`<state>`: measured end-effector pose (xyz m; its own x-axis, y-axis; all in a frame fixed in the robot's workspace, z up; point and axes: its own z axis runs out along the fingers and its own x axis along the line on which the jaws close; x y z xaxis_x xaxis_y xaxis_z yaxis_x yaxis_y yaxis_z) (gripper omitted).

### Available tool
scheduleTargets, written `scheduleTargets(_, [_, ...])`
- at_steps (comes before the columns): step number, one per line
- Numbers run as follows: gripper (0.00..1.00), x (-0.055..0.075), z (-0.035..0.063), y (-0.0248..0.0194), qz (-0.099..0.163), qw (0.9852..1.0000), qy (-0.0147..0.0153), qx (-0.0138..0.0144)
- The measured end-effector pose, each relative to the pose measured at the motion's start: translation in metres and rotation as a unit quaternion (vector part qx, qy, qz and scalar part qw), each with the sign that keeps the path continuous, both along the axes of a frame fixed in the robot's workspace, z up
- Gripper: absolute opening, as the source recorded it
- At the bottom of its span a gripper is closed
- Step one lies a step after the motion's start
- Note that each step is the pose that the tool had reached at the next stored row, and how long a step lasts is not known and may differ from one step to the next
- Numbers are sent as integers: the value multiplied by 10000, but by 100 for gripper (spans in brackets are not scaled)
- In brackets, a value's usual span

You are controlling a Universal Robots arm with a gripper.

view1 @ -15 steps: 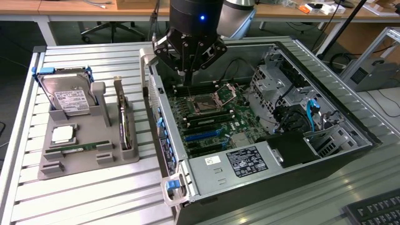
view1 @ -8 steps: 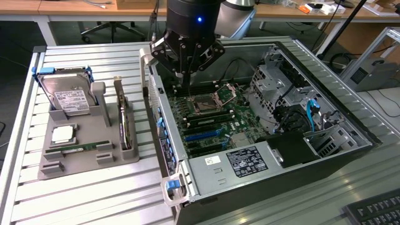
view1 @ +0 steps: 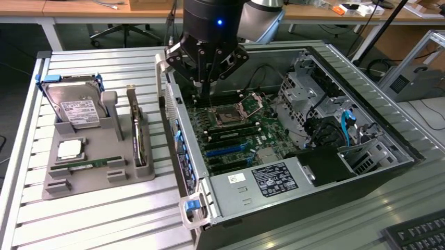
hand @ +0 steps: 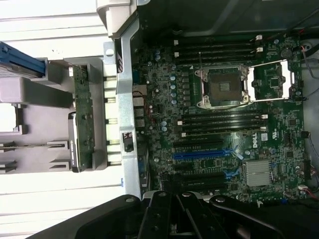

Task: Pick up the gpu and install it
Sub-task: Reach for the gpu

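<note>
- The hard drive (view1: 78, 108), silver with a white label, leans in a blue bracket at the end of the grey parts holder (view1: 97, 179). It is well apart from the open computer case (view1: 222, 200), on the exterior view's left of it.
- A processor chip (view1: 70, 150) lies flat in the holder. It is as far from the case as the hard drive.
- A narrow green memory stick (view1: 89, 165) lies on edge in a holder slot, just in front of that chip in the exterior view.
- The gpu (view1: 137, 133) stands on its thin edge in the holder slot closest to the case, just beside the case's side wall but apart from it. Nothing grips it. The wrist view shows its green board (hand: 82, 119) edge-on.
- The gripper (view1: 201, 82) hangs over the case interior, close inside the wall that faces the holder. Its fingers are clenched together, with nothing between them.
- The motherboard (view1: 233, 140) lies on the case floor. Its processor socket (hand: 222, 87) sits bare, with the retention frame (hand: 271, 82) swung aside.
- A blue expansion slot (hand: 202, 154) on that board has no card in it.
- A metal drive cage (view1: 306, 86) and a blue cable (view1: 347, 122) line the case's side on the exterior view's right.
- A black keyboard (view1: 417, 234) lies outside the case, off its near corner on the exterior view's right.
</note>
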<state>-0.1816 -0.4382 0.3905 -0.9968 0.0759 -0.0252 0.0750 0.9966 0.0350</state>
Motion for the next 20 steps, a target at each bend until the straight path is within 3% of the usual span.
scheduleTargets(20, [11, -63, -6, -18, 0, 10000, 0, 0])
